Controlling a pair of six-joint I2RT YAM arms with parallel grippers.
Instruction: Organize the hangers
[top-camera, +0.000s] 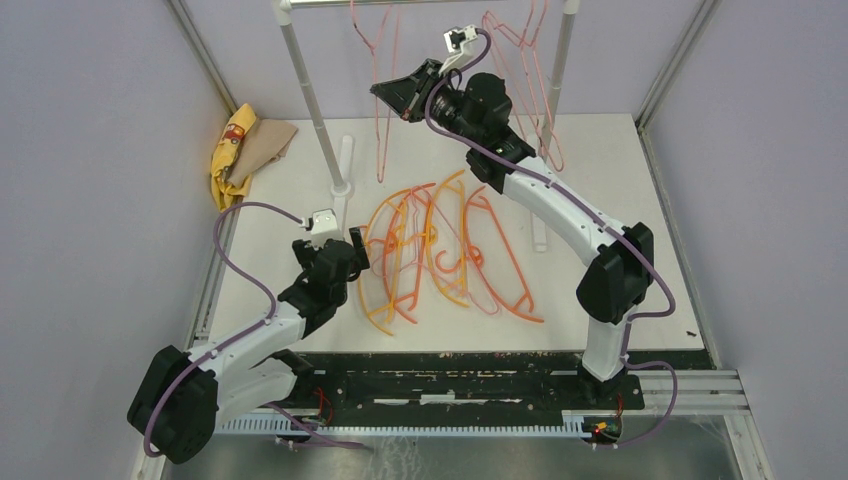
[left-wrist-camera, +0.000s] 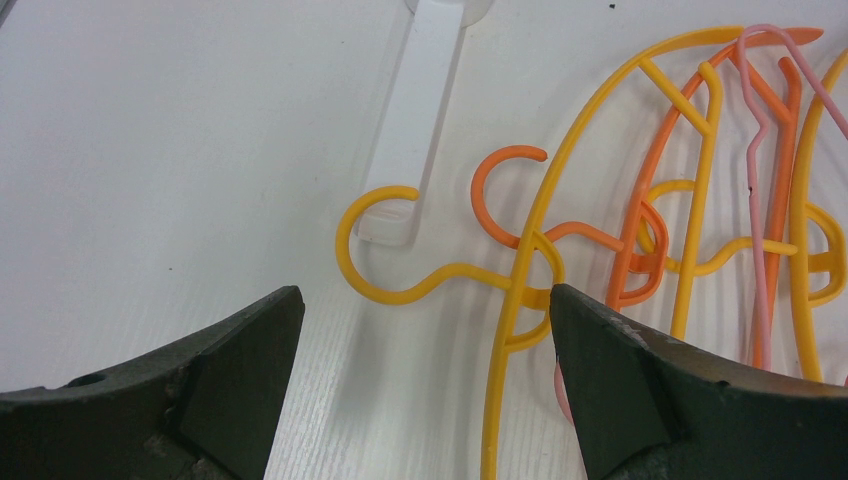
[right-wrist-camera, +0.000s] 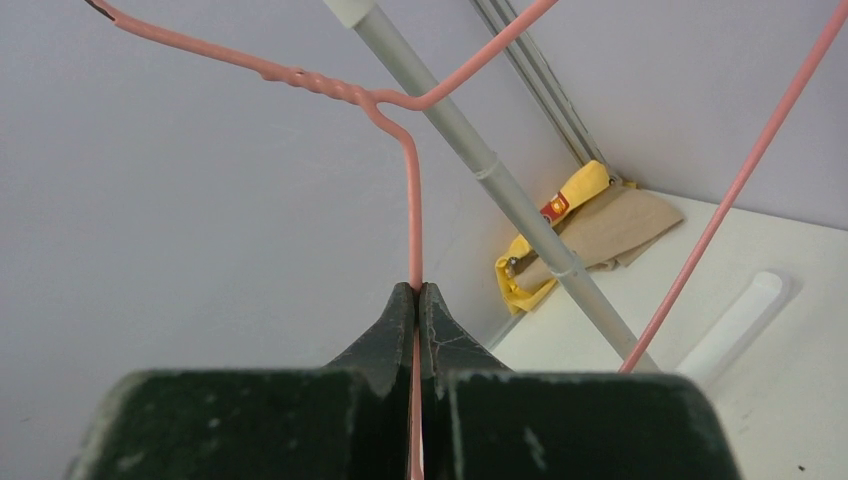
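Observation:
Several orange and yellow plastic hangers (top-camera: 430, 250) lie in a tangled pile mid-table, with a thin pink one among them. My left gripper (top-camera: 358, 250) is open and empty at the pile's left edge. In the left wrist view its jaws (left-wrist-camera: 425, 310) straddle a yellow hanger's neck (left-wrist-camera: 520, 300), with the yellow hook (left-wrist-camera: 385, 245) and an orange hook (left-wrist-camera: 500, 170) just ahead. My right gripper (top-camera: 380, 92) is raised by the rack and shut on a pink wire hanger (top-camera: 384, 140), gripping the wire (right-wrist-camera: 412, 200) below its twisted neck. More pink hangers (top-camera: 525, 80) hang at the right.
The white-poled rack has a left pole (top-camera: 315, 110), a right pole (top-camera: 560, 60) and a flat foot (top-camera: 345, 165) on the table, which also shows in the left wrist view (left-wrist-camera: 415, 130). A yellow and tan cloth (top-camera: 240, 150) lies at the back left corner.

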